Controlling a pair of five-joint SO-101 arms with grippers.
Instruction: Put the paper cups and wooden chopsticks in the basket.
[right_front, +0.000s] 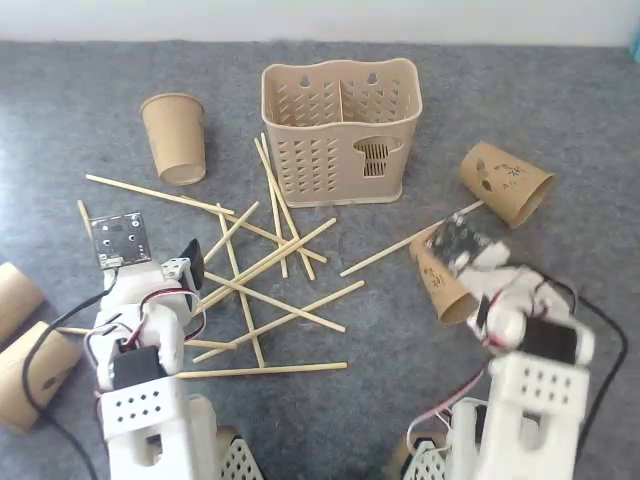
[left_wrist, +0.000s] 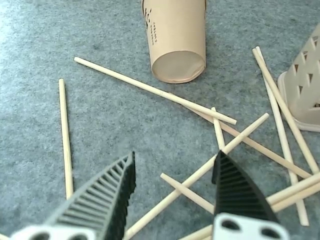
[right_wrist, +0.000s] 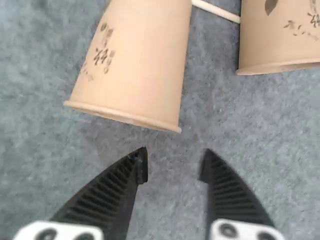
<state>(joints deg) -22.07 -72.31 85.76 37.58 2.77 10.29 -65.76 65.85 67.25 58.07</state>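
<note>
The beige slotted basket (right_front: 340, 130) stands at the back middle of the table. Several wooden chopsticks (right_front: 262, 268) lie crossed in front of it. One paper cup (right_front: 175, 137) lies on its side left of the basket, and its base faces my left gripper (left_wrist: 175, 160), which hangs open over the chopsticks (left_wrist: 200, 175) with nothing in it. Two more cups lie on their sides at the right (right_front: 505, 183) (right_front: 440, 275). My right gripper (right_wrist: 175, 155) is open just short of the nearer cup's rim (right_wrist: 135, 65). The other cup (right_wrist: 280, 35) lies beside it.
Two further paper cups (right_front: 15, 295) (right_front: 35, 370) lie at the left edge beside the left arm (right_front: 140, 350). The right arm (right_front: 525, 345) stands at the front right. A corner of the basket (left_wrist: 305, 85) shows in the left wrist view. Grey felt covers the table.
</note>
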